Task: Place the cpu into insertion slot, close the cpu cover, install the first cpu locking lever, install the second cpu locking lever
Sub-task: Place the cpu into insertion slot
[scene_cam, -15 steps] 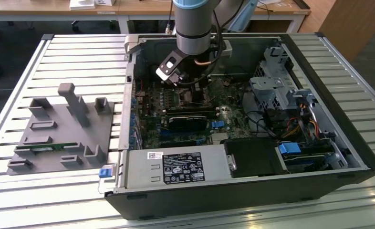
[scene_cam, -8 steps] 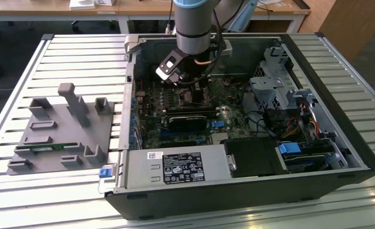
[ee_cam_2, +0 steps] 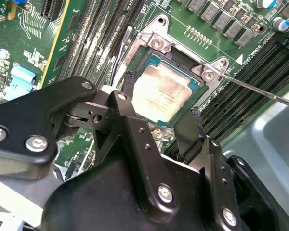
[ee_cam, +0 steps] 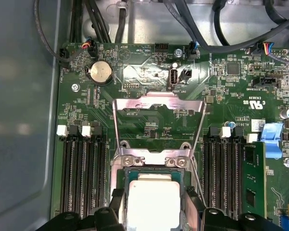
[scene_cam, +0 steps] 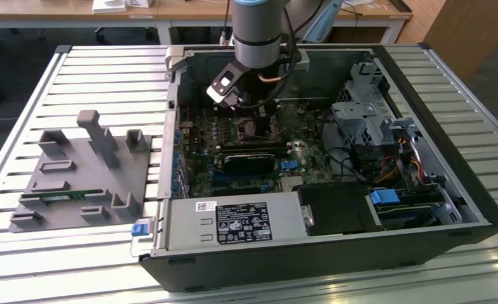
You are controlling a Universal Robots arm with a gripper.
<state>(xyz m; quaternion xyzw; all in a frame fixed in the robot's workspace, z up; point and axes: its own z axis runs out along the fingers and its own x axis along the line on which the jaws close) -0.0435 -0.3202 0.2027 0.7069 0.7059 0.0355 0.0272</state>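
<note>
sitting flat in the insertion slot (ee_cam_2: 136,67), the cpu (ee_cam_2: 166,94) shows its dull silver top with a thin teal rim all round, and to me it looks seated square, not tilted. my pincer (ee_cam_2: 156,113) is released: its two black fingers (ee_cam_2: 125,108) stand apart on either side of the chip, just beside its edges, and i cannot tell if either one brushes it. i judge the chip light, stiff and rather slick on its metal lid, and fragile where it meets the pin field underneath, so any hold belongs on two opposite side edges, squeezed gently and kept level. the cpu cover (ee_cam: 130,103) is not yet closed. it stands swung back past the slot's hinge end, its big window showing the green board behind. one thin locking lever (ee_cam_2: 260,91) sticks out unlatched across the memory slots (ee_cam: 82,178), which flank the slot closely on both sides. room is tight sideways between those banks, more open straight above. the computer case (scene_cam: 317,269) walls ring the board, and the case lies on the slatted worktop (scene_cam: 71,69).
</note>
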